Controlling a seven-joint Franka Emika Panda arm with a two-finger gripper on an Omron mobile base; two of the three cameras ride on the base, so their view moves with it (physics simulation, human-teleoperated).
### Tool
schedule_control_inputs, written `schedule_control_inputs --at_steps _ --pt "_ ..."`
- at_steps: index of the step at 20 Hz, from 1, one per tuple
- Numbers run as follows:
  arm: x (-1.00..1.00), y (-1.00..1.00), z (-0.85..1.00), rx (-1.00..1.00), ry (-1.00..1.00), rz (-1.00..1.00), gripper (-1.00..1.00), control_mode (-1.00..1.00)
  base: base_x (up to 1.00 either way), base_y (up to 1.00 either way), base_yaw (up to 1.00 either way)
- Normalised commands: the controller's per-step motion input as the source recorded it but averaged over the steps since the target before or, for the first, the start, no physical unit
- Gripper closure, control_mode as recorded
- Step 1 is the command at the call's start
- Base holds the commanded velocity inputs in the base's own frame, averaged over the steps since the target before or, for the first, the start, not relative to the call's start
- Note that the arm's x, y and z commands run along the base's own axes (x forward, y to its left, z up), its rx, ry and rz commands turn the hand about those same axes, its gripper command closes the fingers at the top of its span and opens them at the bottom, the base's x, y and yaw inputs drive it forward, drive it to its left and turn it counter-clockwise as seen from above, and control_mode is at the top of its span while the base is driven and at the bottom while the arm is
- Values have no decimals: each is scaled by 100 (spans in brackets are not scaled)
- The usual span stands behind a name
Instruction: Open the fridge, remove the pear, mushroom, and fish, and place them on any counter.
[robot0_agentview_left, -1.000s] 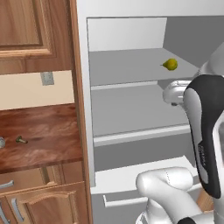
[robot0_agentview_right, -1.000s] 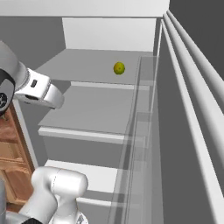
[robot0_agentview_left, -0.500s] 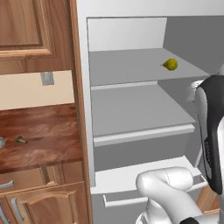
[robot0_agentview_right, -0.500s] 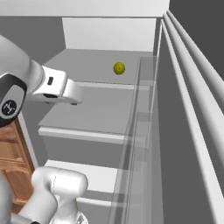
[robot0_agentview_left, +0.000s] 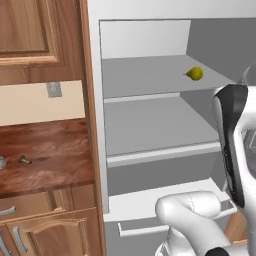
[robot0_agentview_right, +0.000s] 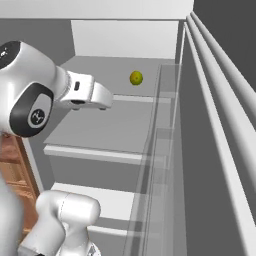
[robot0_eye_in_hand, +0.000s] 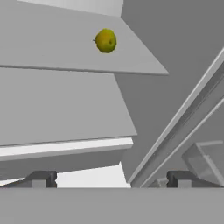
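pear (robot0_agentview_left: 195, 73): one, yellow-green, on the upper shelf (robot0_agentview_left: 150, 75) of the fridge (robot0_agentview_left: 150, 150), toward its right front, nothing beside it
fridge: door open, two grey shelves in sight, lower shelf (robot0_agentview_left: 150, 125) bare, pale drawer front below
desk (robot0_agentview_left: 45, 155): left of the fridge, dark glossy wood; one small brown mushroom (robot0_agentview_left: 23, 160) on it near the left edge
gripper (robot0_eye_in_hand: 111, 179): released, jaws wide, nothing between them, pear well apart, ahead of it
in the way: nothing between gripper and pear

text: none legible | labels: none | signs: none
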Motion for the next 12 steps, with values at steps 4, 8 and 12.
schedule_control_inputs --at_steps 4,8,12 --pt "41 0 20 0 0 -9 -100 -100 0 0 0" --pt "37 -3 -3 0 -13 -4 -100 -100 0 0 0" --pt "35 -2 -4 3 -15 -1 -100 -100 0 0 0"
